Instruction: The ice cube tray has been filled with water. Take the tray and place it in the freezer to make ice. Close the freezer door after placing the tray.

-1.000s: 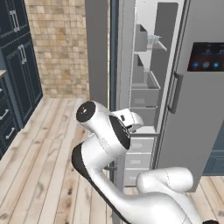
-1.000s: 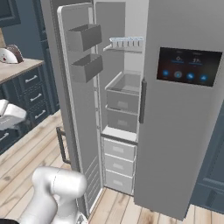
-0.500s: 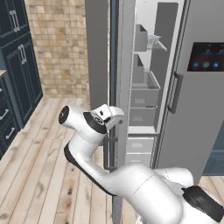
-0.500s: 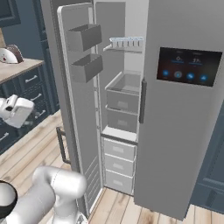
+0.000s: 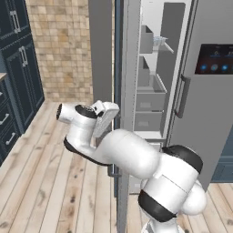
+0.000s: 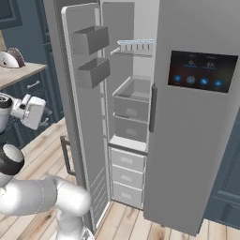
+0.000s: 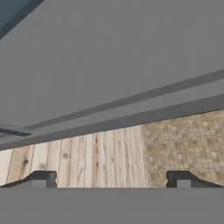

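The ice cube tray (image 6: 135, 45), white with pale blue cells of water, lies on the top wire shelf inside the freezer (image 6: 133, 98); it also shows as the small tray (image 5: 159, 42). The freezer door (image 6: 82, 93) stands wide open, with its dark bar handle (image 6: 65, 157) on the outer face. My gripper (image 6: 36, 112) hovers to the left of that door, on its outer side and far from the tray. In the hand view my gripper (image 7: 111, 177) is open, its fingertips (image 7: 41, 178) wide apart with nothing between them, facing the grey door panel (image 7: 109, 57).
Dark blue cabinets (image 5: 18, 77) line the left. A wooden counter (image 6: 18, 72) carries a small appliance (image 6: 11, 58). The fridge's other door, with a dark display panel (image 6: 201, 70), is closed. A tan brick wall (image 5: 63, 45) stands behind the wooden floor (image 5: 54, 191).
My arm has moved closer to the outer side of the open door. The gripper has stayed open. The tray has not moved.
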